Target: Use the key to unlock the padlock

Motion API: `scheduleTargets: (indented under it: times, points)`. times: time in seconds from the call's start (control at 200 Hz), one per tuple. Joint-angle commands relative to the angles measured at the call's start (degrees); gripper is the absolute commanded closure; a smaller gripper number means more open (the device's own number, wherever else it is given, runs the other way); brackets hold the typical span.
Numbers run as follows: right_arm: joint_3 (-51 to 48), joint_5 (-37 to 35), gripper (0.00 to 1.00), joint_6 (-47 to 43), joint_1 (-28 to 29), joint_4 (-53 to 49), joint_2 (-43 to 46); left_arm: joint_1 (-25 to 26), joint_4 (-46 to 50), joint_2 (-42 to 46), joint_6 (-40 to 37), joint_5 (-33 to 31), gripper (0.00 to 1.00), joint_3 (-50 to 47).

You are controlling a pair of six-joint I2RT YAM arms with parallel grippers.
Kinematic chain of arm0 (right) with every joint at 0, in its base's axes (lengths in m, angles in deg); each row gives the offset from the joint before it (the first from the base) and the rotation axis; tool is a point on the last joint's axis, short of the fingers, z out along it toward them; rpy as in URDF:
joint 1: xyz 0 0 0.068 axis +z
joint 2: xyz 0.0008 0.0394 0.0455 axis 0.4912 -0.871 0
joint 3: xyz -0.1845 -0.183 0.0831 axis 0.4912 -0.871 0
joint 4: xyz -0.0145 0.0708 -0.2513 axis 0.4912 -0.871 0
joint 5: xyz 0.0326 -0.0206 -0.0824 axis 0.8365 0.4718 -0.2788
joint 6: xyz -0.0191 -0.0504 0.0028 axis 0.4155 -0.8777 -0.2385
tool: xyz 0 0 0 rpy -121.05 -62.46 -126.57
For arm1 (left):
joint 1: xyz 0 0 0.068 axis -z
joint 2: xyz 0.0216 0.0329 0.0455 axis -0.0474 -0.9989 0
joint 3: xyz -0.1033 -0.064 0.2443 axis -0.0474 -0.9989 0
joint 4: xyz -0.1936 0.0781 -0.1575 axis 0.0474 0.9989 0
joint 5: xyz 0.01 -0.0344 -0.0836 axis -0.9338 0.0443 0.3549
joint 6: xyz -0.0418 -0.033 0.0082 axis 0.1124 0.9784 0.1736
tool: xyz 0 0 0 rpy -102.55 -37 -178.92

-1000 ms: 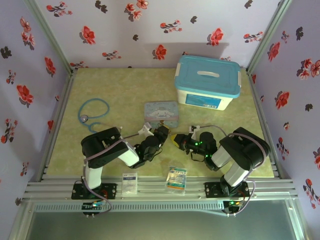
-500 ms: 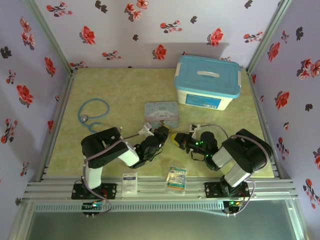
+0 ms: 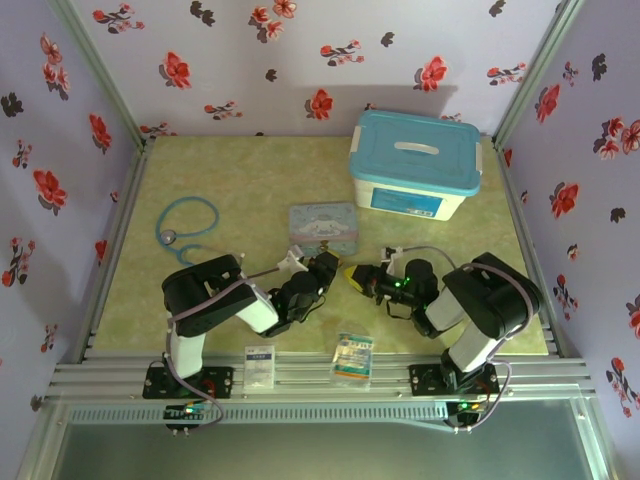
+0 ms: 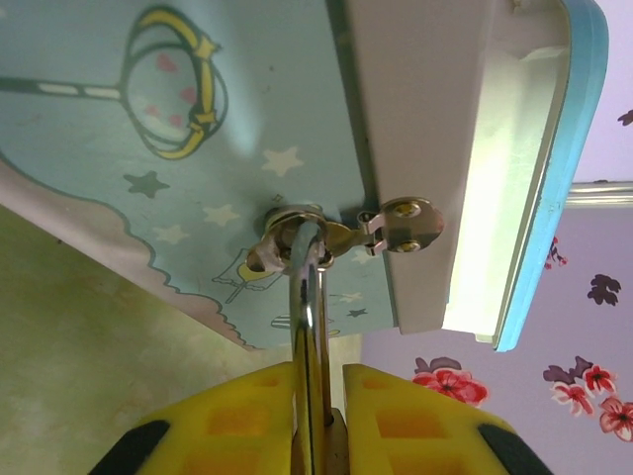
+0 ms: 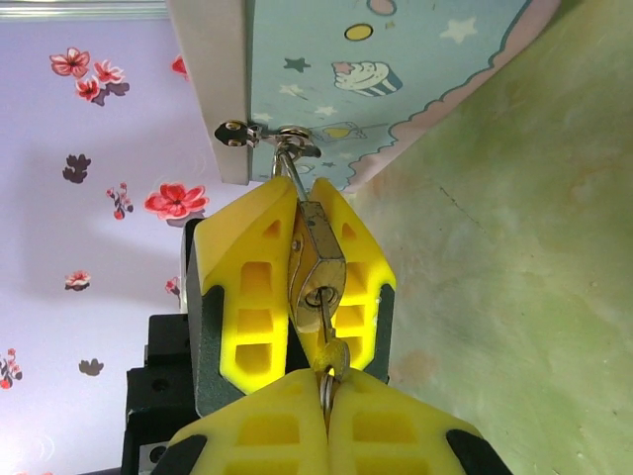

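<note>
In the right wrist view the brass padlock (image 5: 318, 259) is clamped between the left gripper's (image 5: 305, 203) yellow fingers (image 5: 247, 287). Its thin shackle (image 5: 289, 168) runs up through the hasp of the pastel cartoon tin (image 5: 396, 69). The key (image 5: 331, 353) sits in the keyhole, and my right gripper (image 5: 326, 384) is shut on its head. In the left wrist view my left gripper (image 4: 316, 426) is shut on the padlock (image 4: 338, 440), with the shackle (image 4: 309, 297) rising to the tin's hasp (image 4: 401, 226). From above, both grippers (image 3: 328, 266) (image 3: 350, 274) meet just in front of the tin (image 3: 323, 228).
A white box with a blue lid (image 3: 414, 165) stands at the back right. A blue-tubed stethoscope (image 3: 185, 222) lies at the left. Two small packets (image 3: 259, 365) (image 3: 353, 357) rest at the front edge. Flowered walls close three sides.
The right arm's wrist and elbow have shifted slightly while its gripper stays at the padlock. The left arm has not moved.
</note>
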Motion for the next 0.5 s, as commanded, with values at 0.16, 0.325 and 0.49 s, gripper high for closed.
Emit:
scheduleTargets:
  times: [0.16, 0.325, 0.49]
  points:
    - [2.3, 2.1, 1.00, -1.2, -1.5, 1.2, -2.4, 1.5, -4.3, 1.9, 0.8, 2.2, 1.00, 0.7]
    - [0.9, -1.2, 1.00, -0.3, 0.1, 1.1, 0.0, 1.5, -4.3, 1.7, 0.3, 1.5, 1.00, 1.2]
    - [1.9, -3.1, 1.00, 0.5, 1.2, 1.2, -0.2, 1.9, -4.3, 1.5, 0.0, 1.5, 1.00, 1.1]
